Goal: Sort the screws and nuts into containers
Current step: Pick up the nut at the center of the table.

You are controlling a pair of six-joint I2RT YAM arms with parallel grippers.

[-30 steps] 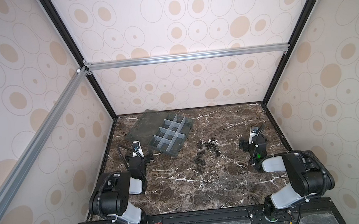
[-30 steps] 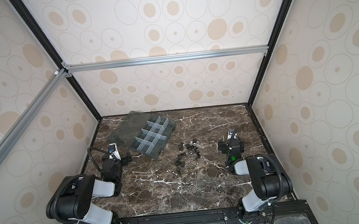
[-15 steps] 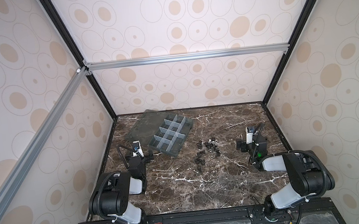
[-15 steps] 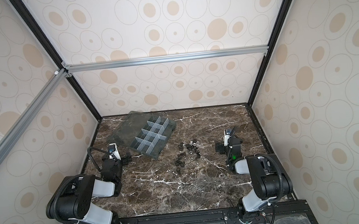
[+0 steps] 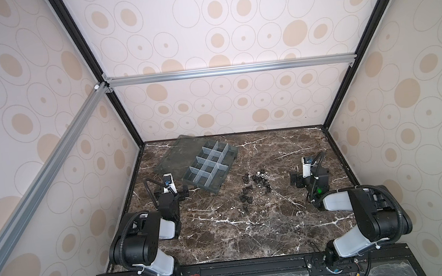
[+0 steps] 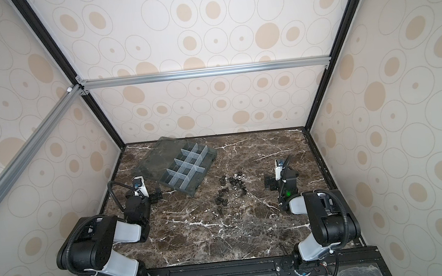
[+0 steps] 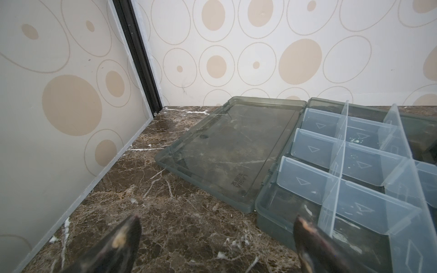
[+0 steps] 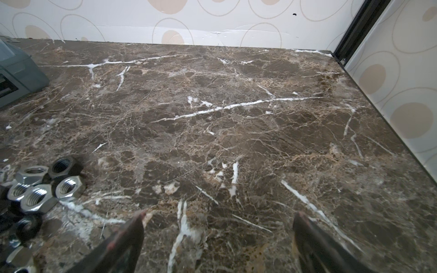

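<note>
Both pincers gape fully and grip nothing. The left gripper [image 7: 217, 222] hangs low just beside the near corner of the containers [image 7: 335, 163]. The right gripper [image 8: 220, 216] hangs over bare tabletop [image 8: 236, 118] near the nuts [image 8: 37, 189], apart from them. The screws [image 5: 245, 197] lie loose mid-table.

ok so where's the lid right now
In a top view the lid lies flat at the far left of the table, joined to the left edge of the box.

2 top views overlook the whole table [image 5: 224, 240]; wrist views skim it closely.
</note>
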